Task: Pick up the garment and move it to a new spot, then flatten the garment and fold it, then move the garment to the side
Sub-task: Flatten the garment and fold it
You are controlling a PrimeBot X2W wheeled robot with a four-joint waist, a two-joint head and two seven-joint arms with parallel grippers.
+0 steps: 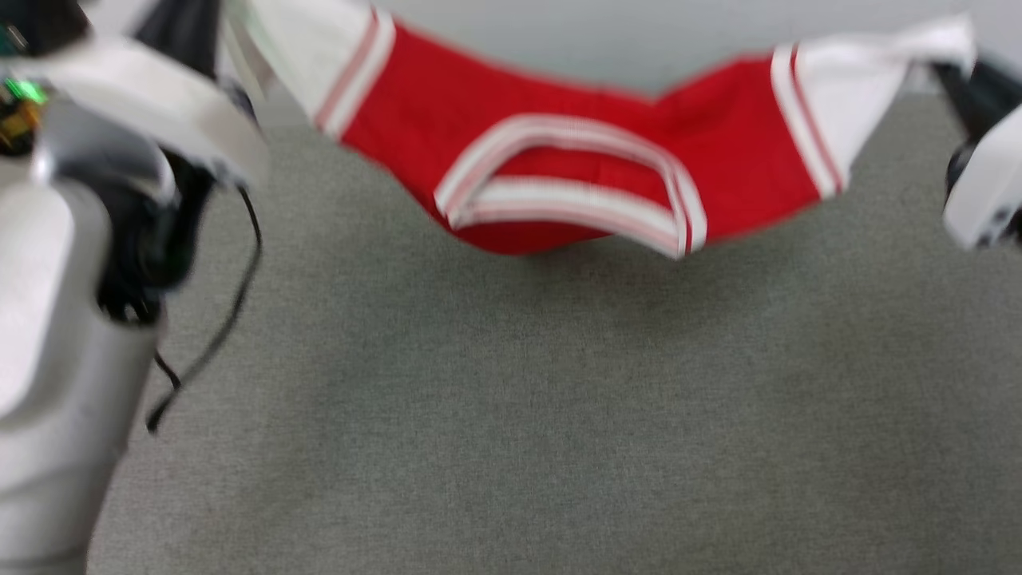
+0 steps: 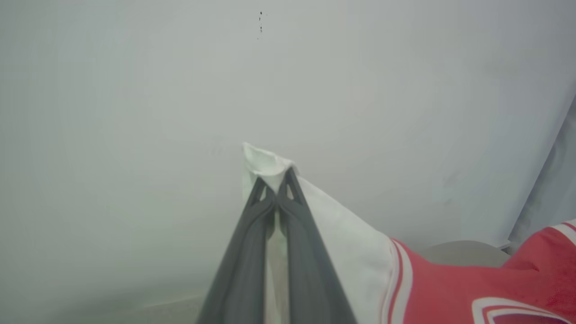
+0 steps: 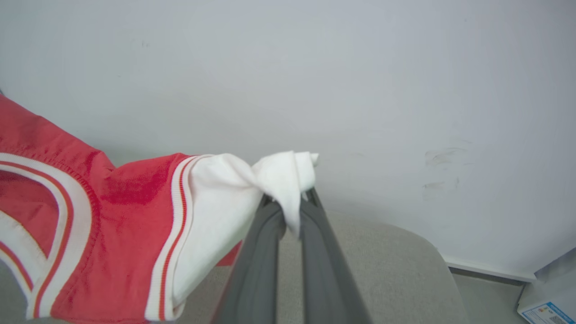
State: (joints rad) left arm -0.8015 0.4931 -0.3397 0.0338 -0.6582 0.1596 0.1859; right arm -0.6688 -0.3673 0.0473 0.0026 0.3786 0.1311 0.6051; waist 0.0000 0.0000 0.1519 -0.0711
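Note:
The garment [image 1: 575, 152] is a red jersey with white sleeves and striped trim. It hangs stretched in the air between my two grippers, sagging in the middle, its striped collar facing the head camera. In the left wrist view my left gripper [image 2: 275, 182] is shut on the tip of one white sleeve [image 2: 346, 243]. My right gripper [image 3: 290, 202] is shut on the bunched end of the other white sleeve [image 3: 225, 202]. The blurred head view has the left gripper [image 1: 227, 40] at the top left and the right gripper [image 1: 954, 72] at the top right. The numbers are hidden.
A grey fabric surface [image 1: 511, 399] lies below the hanging garment. A pale wall [image 3: 360, 67] stands behind it. My pale left forearm [image 1: 56, 335] and a loose black cable [image 1: 231, 311] are at the left. A box with a blue label [image 3: 546, 310] sits on the floor.

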